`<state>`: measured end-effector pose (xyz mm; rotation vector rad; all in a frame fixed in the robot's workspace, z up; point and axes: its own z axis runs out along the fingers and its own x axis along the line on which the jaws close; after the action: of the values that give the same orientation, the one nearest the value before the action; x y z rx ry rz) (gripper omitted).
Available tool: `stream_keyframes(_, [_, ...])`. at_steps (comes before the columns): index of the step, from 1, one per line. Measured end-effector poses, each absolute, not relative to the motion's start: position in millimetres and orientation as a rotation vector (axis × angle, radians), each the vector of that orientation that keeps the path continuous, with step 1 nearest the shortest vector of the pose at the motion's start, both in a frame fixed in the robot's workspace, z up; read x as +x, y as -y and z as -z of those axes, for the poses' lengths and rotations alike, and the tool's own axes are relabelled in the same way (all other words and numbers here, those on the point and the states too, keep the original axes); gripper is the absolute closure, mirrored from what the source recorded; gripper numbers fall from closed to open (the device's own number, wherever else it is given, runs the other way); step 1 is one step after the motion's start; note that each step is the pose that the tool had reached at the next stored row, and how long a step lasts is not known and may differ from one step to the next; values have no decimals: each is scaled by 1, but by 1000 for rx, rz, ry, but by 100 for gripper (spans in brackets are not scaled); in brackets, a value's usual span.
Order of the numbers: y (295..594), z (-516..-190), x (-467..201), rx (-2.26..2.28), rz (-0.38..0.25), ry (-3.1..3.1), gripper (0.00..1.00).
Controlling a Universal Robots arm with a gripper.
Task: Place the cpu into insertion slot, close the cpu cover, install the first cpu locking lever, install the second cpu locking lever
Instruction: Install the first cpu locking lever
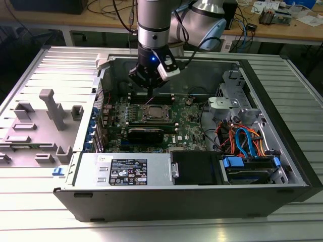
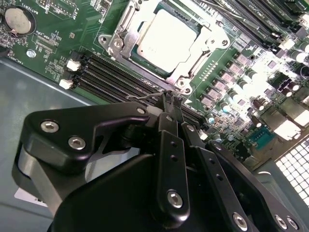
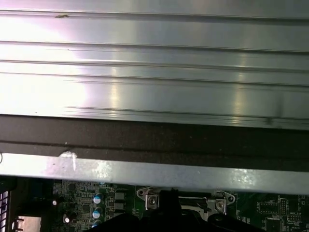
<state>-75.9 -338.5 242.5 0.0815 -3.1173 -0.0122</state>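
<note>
1. The hand (image 2: 170, 102) hangs low inside the open computer case (image 1: 202, 201), just over the green circuit board (image 2: 63, 29). In the exterior view the hand (image 1: 151, 79) sits above the far edge of the socket area.
2. Hand state: the fingertips are drawn together into a narrow point. A thin wire locking lever (image 2: 145, 96) ends right at those tips. We cannot tell whether the wire is actually pinched or only touched.
3. The cpu (image 2: 166, 36) lies flat in the insertion slot (image 2: 116, 44), silvery top up. In the exterior view the cpu (image 1: 154, 114) sits mid-board.
4. The cpu cover (image 2: 200, 55) lies down around the chip, which shows through its window. We judge placing and cover closing done, and lever work in hand.
5. Key relation: the socket lies straight ahead of the fingertips, with a bank of black memory slots (image 2: 111, 77) alongside. The lever's free end runs crosswise to the fingers, beside the socket edge nearest the hand.
6. The case rests on a ribbed metal surface (image 1: 151, 227).
</note>
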Motion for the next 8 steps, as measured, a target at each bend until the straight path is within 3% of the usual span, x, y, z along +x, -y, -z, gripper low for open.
stream_keyframes(8, [338,-242,-75,82,12,3117,89])
